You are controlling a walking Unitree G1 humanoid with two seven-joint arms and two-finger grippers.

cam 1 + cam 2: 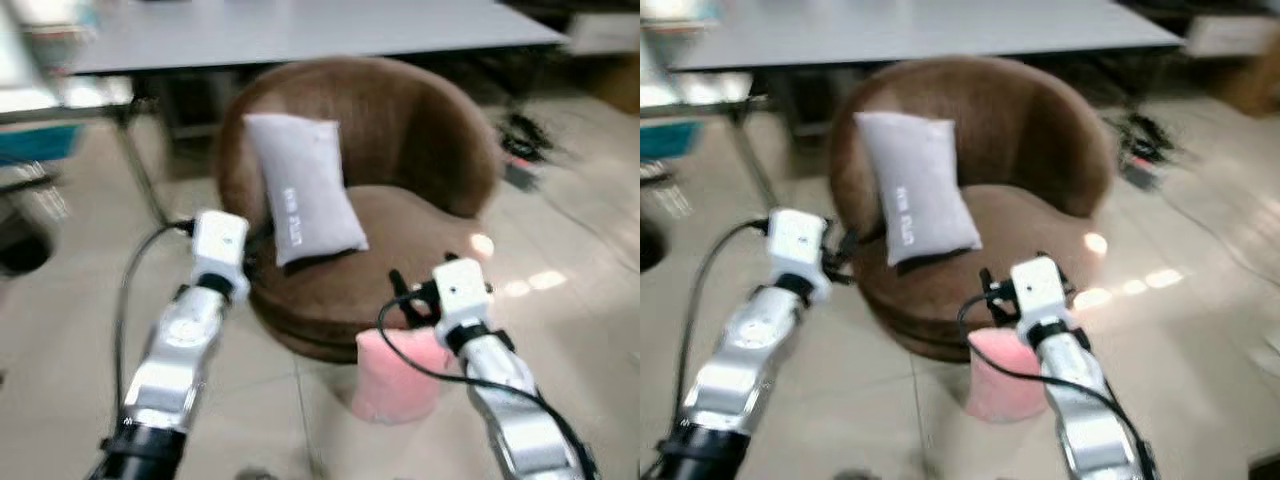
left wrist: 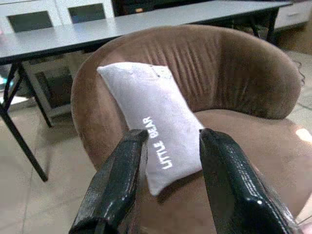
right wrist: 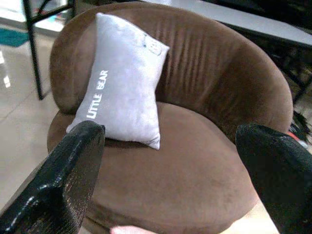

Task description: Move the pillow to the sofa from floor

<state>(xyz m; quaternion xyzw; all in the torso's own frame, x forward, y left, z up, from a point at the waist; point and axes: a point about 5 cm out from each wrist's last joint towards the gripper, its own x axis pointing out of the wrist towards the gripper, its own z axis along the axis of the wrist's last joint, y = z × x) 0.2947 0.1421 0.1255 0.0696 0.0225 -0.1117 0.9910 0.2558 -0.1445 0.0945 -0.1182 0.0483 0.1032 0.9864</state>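
A pink pillow point(image 1: 395, 375) lies on the floor against the front of the round brown sofa chair point(image 1: 410, 130). A grey pillow point(image 1: 303, 185) printed "LITTLE BEAR" leans upright against the chair's back on its left side. My right gripper point(image 3: 170, 131) hovers over the chair's front edge, just above the pink pillow, with its fingers spread wide and nothing between them. My left gripper point(image 2: 170, 139) is at the chair's left rim, pointing at the grey pillow point(image 2: 156, 122). It is open and holds nothing. My right arm covers part of the pink pillow.
A long grey table point(image 1: 300, 30) stands behind the chair, with a dark leg point(image 1: 140, 160) to the chair's left. Cables and dark items point(image 1: 520, 140) lie on the tiled floor to the right. Bare floor point(image 1: 60, 340) spreads at the front left.
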